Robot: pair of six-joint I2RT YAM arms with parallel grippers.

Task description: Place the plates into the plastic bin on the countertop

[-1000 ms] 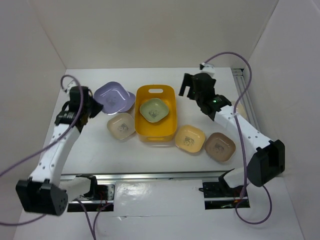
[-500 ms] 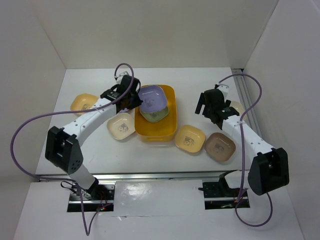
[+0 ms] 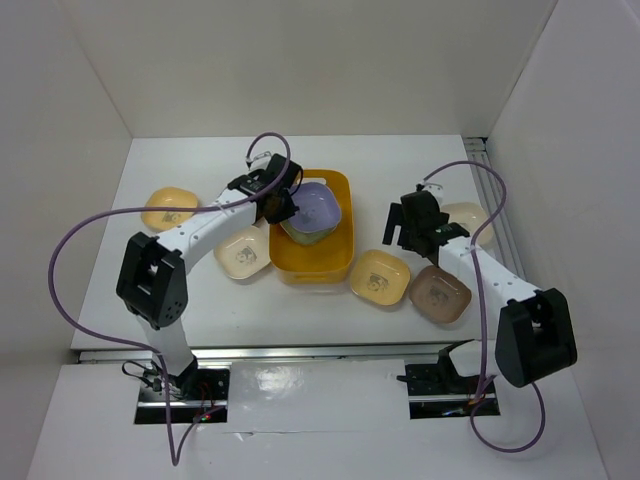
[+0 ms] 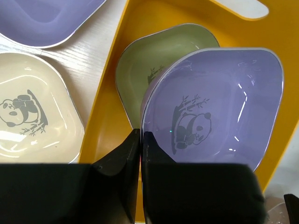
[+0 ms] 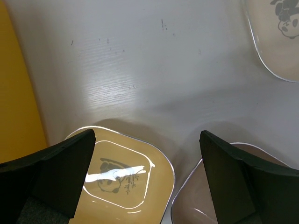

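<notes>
My left gripper (image 3: 283,200) is shut on the rim of a lavender plate (image 3: 320,204) and holds it tilted inside the yellow-orange plastic bin (image 3: 312,270). In the left wrist view the gripper (image 4: 140,140) pinches the lavender plate (image 4: 215,102) over a green plate (image 4: 149,65) that lies in the bin (image 4: 105,112). My right gripper (image 3: 410,228) is open and empty, low over the white countertop (image 3: 200,300). In the right wrist view the gripper (image 5: 147,163) hangs above the gap between a yellow plate (image 5: 117,177) and a brown plate (image 5: 189,200).
On the countertop lie a cream plate (image 3: 243,252), a peach plate (image 3: 168,207), the yellow plate (image 3: 379,275), the brown plate (image 3: 439,293) and a cream plate (image 3: 467,218) by the right wall. A second lavender plate (image 4: 42,18) lies left of the bin.
My left arm has carried the lavender plate from the counter over and down into the bin. My right gripper has swung forward and down toward the yellow and brown plates.
</notes>
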